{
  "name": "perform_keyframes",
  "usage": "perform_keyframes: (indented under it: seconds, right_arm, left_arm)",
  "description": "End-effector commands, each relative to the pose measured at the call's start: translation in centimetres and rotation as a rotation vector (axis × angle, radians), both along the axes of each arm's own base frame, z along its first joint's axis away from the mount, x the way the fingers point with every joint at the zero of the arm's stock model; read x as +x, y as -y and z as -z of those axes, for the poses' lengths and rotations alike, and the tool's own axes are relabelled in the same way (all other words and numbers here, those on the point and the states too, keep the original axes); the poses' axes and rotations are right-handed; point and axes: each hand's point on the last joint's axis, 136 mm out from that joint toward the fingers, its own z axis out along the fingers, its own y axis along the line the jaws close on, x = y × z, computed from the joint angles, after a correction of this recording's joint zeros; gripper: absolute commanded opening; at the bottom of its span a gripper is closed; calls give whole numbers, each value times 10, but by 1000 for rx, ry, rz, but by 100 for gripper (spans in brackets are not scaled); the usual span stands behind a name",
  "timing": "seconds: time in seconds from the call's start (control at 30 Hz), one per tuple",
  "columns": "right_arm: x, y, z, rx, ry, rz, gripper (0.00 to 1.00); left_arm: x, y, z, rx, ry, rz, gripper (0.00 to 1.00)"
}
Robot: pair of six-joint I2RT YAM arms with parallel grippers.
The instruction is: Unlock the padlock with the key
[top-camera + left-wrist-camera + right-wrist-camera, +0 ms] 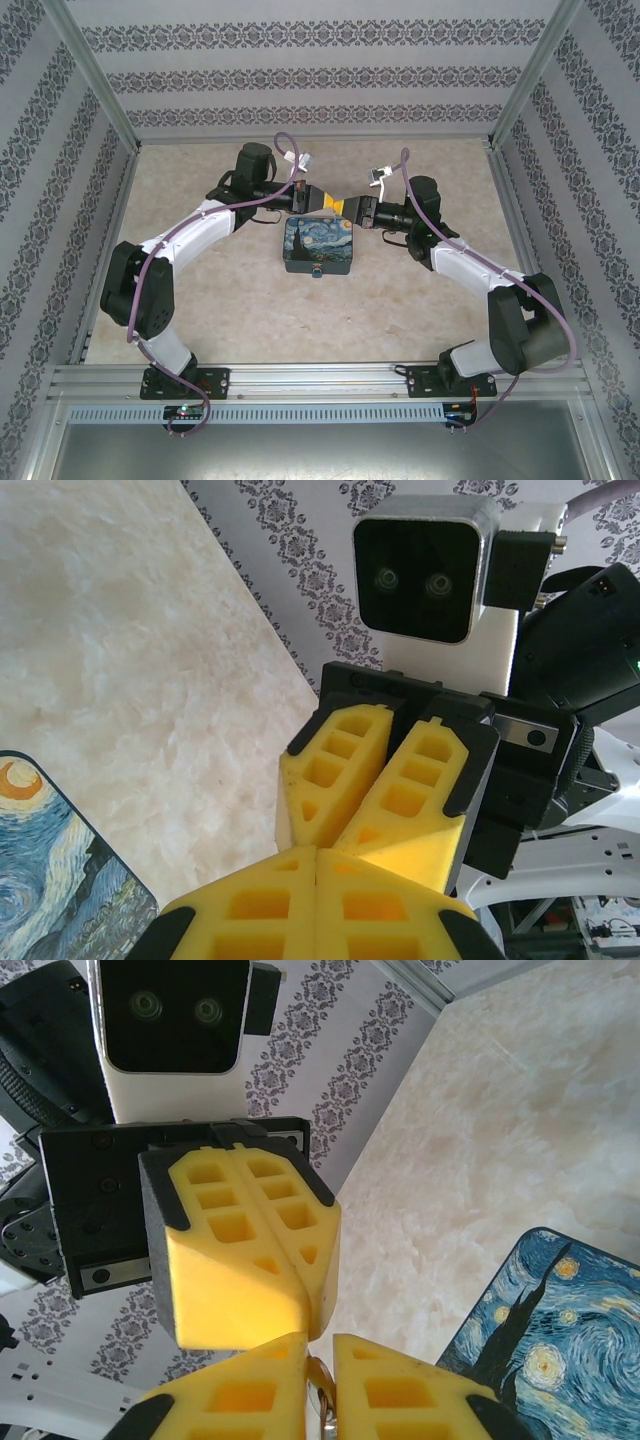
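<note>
Both grippers meet tip to tip in the air just behind the starry-night box (318,243). My right gripper (320,1350) is shut on the key (322,1400), a thin brass-coloured piece with a ring wedged between its yellow fingers. My left gripper (318,852) is shut, its fingers pressed flat together with nothing visible between them. In the top view the left gripper (325,202) touches the right gripper (348,207). The tiny bluish padlock (316,270) sits at the box's near edge, well apart from both grippers.
The box (560,1330) lies on a pale marbled table (230,300). Patterned walls (320,70) with metal posts close in the back and both sides. The right arm's camera housing (425,565) faces my left wrist closely.
</note>
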Motion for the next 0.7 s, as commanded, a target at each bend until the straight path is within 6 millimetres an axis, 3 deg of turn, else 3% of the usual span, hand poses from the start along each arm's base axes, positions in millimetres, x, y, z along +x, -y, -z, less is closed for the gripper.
perform_keyframes:
  seconds: [0.0,0.3,0.67]
  right_arm:
    - [-13,-12,-11,21,46,-82,11]
    - [-18,-17,-12,23,50,-105,0]
    - [-20,-18,-11,20,55,-105,0]
  left_arm:
    - [2,3,-10,-28,41,22,0]
    - [1,4,-11,-29,43,24,0]
    - [2,4,-11,-29,45,24,0]
